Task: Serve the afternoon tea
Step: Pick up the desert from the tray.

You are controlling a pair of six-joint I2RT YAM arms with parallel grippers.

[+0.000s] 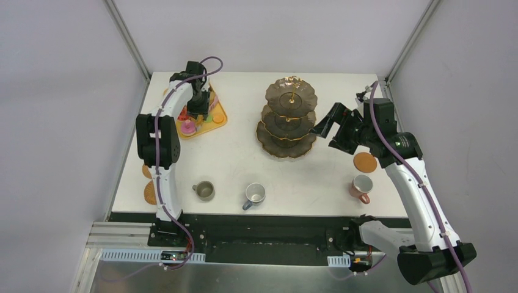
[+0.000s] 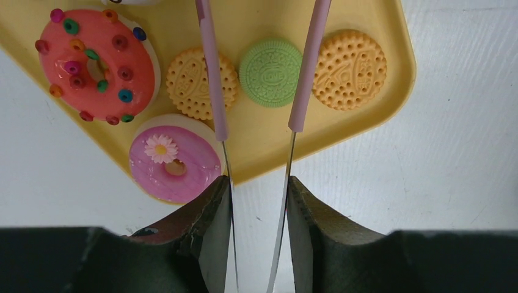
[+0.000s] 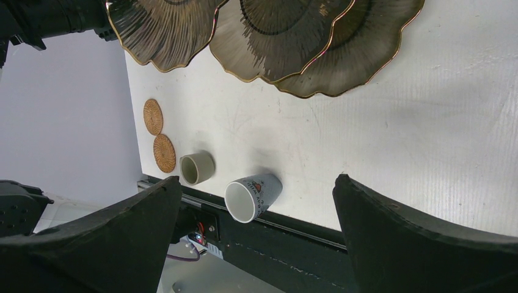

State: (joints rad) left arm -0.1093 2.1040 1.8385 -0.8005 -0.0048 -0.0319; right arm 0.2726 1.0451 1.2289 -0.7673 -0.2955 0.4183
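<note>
A: Green round macaron (image 2: 270, 72) — where?
B: On the yellow-orange rectangular tray (image 2: 256, 146), between the arms of the pink-handled metal tongs (image 2: 211, 91) — the left gripper (image 2: 259, 183) clamps those.
A: Right gripper (image 3: 256, 178)?
B: Spread wide beside the dark gold-rimmed three-tier stand (image 3: 305, 36).

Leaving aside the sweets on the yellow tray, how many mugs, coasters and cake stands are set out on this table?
Mugs: 3 (olive mug, middle mug, pink mug)
Coasters: 3 (upper left coaster, lower left coaster, right coaster)
Three-tier stand: 1
Total: 7
</note>
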